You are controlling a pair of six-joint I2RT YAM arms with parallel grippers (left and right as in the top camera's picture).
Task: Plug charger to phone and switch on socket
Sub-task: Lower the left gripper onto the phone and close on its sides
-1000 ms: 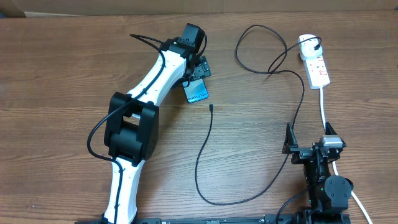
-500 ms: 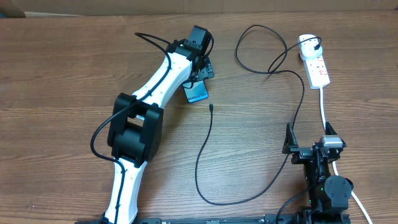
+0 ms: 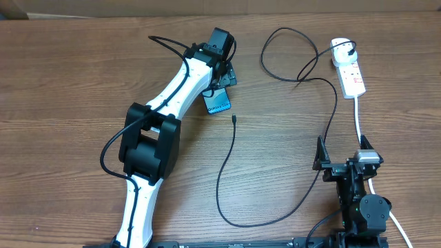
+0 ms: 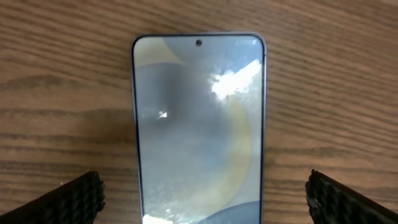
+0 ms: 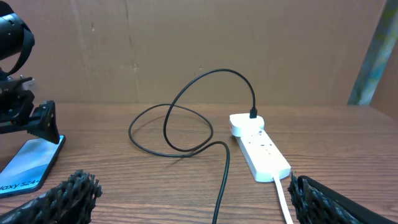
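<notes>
The phone lies flat on the table with its light-blue screen lit; it fills the left wrist view and shows at the far left of the right wrist view. My left gripper is open, its fingers wide on either side of the phone's far end, just above it. The black charger cable loops across the table; its connector tip lies just right of the phone, and its plug sits in the white socket strip. My right gripper is open and empty near the front right.
The socket's thick white cord runs down past my right arm toward the front edge. The black cable makes a loop left of the socket. A brown cardboard wall stands behind the table.
My left arm shifted slightly right over the phone between one second and half a second ago, then held still. The right arm, cable and socket have not moved.
</notes>
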